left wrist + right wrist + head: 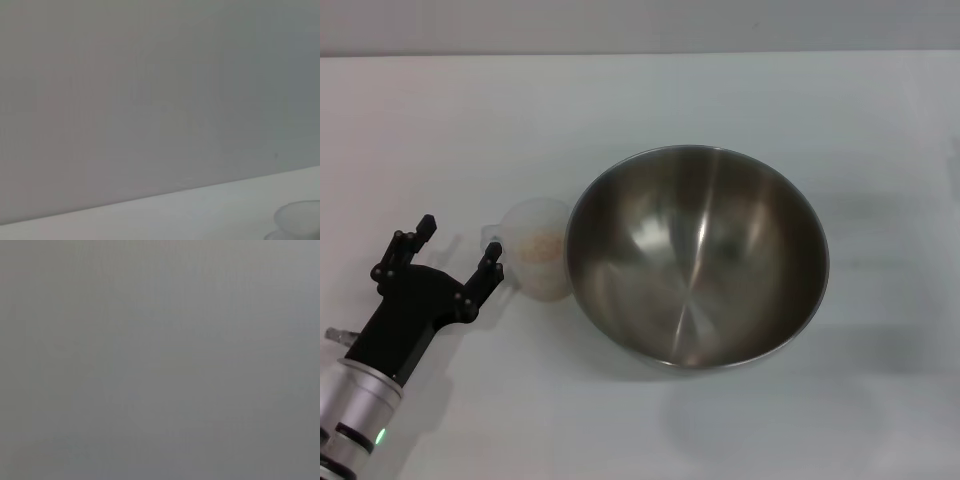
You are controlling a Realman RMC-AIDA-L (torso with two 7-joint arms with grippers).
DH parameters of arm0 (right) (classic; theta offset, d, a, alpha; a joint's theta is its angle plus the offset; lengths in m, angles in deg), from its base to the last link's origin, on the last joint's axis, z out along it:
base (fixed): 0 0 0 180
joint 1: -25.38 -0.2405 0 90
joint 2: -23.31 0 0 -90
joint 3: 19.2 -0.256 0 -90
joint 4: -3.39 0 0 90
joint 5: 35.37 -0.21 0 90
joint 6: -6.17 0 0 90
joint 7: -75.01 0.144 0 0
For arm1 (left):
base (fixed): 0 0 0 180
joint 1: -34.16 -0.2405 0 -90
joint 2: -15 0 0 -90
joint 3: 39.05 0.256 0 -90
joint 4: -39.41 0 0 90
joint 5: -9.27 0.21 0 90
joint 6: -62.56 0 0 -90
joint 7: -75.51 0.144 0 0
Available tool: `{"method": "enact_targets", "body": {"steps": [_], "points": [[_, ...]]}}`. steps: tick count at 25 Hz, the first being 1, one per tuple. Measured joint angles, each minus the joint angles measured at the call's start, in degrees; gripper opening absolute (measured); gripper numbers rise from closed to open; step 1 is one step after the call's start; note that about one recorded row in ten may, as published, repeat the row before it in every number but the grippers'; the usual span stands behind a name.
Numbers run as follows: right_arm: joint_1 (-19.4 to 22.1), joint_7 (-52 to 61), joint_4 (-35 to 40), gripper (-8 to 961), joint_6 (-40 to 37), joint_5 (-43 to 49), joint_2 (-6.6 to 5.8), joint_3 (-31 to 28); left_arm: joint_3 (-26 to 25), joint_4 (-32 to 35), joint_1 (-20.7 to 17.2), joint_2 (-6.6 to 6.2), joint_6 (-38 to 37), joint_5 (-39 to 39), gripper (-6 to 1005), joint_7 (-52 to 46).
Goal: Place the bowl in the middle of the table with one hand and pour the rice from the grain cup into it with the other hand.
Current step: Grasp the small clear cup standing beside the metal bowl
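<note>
The steel bowl (697, 256) stands on the white table (470, 130) near its middle, shiny and empty inside. The frosted grain cup (535, 245) stands upright against the bowl's left side, with pale rice (539, 243) showing in it. My left gripper (458, 247) is open just left of the cup, one fingertip close to the cup's handle side, holding nothing. The left wrist view shows only a wall, the table edge and part of the cup (299, 220). My right gripper is out of view; its wrist view is plain grey.
White tabletop runs all around the bowl, with bare surface at the far side, right and front (800, 430). The table's far edge meets a grey wall (640, 25).
</note>
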Motion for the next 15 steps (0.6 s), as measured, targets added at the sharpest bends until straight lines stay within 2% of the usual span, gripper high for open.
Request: {"method": "enact_targets", "body": {"steps": [15], "points": [[-0.6, 1.3, 0.0, 494, 0.6, 0.1, -0.16, 0.0, -4.2, 0.9, 2.5, -0.09, 4.0, -0.1, 742, 0.0]]}}
